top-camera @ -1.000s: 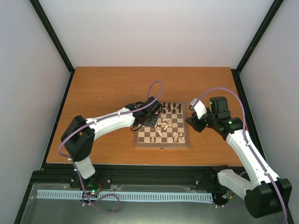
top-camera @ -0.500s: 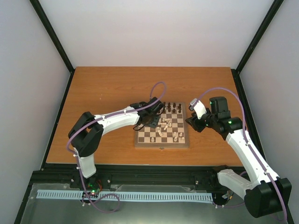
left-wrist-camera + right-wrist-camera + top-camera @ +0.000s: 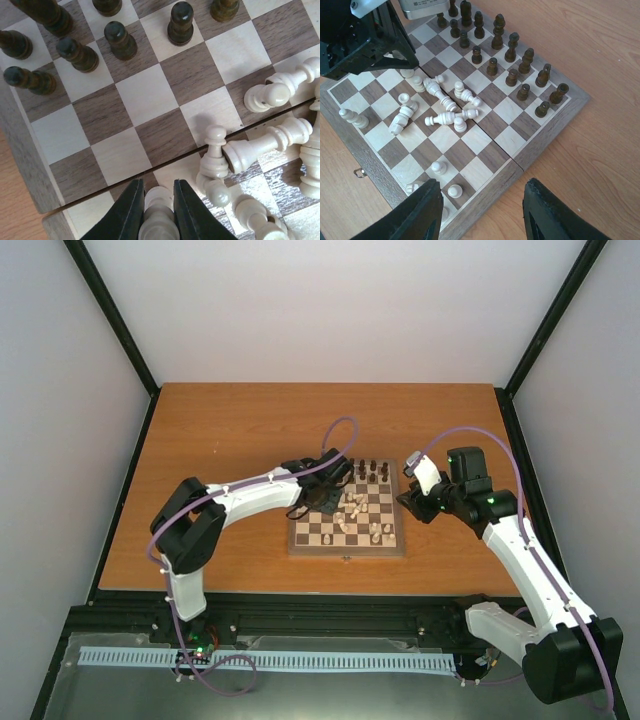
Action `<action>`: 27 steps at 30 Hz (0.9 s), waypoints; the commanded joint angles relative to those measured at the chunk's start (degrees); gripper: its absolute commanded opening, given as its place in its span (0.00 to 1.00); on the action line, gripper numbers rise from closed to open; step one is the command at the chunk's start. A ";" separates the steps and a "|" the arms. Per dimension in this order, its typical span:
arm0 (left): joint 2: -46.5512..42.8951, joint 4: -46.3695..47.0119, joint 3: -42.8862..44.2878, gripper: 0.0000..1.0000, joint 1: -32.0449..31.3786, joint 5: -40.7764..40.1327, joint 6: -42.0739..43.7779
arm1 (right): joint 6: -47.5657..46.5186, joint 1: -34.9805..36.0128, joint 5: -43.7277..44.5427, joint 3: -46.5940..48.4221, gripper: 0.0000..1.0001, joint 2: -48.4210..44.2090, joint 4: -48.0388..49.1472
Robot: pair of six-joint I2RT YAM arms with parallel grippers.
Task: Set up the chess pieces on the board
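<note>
The board (image 3: 330,536) lies mid-table. Dark pieces (image 3: 367,471) stand in rows along its far side; in the left wrist view they stand at the top (image 3: 120,41). Cream pieces (image 3: 445,117) lie in a heap on the board's middle, and a few stand near the near edge (image 3: 439,167). My left gripper (image 3: 159,210) is shut on a cream piece (image 3: 159,220), just above the board by the heap. It also shows in the top view (image 3: 330,490). My right gripper (image 3: 481,212) is open and empty above the board's right edge (image 3: 540,145).
The board rests on an orange wooden table (image 3: 230,430) with black frame posts and white walls around it. A small metal latch (image 3: 359,173) sits on the board's side. My left arm (image 3: 360,35) reaches over the board's left part.
My left arm has come down toward the board and its gripper has closed on a cream piece. The right arm has not moved.
</note>
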 commanded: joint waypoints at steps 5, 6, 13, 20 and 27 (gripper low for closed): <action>-11.56 -0.71 -4.25 0.14 0.40 1.47 1.99 | -0.62 -0.42 -0.20 -0.43 0.46 0.23 -0.15; -13.32 -0.44 -5.13 0.14 0.38 2.04 2.50 | -0.69 -0.43 -0.12 -0.41 0.46 0.26 -0.15; -24.19 4.71 -10.03 0.14 -2.34 11.42 9.66 | -0.37 -0.41 0.47 -0.45 0.46 0.48 0.03; -22.39 4.68 -9.04 0.15 -7.78 17.25 15.08 | 1.15 -0.41 4.83 -0.54 0.46 1.13 1.15; -15.46 2.44 -6.88 0.15 -10.56 17.19 17.01 | 1.61 -0.54 6.47 -0.71 0.46 1.06 1.60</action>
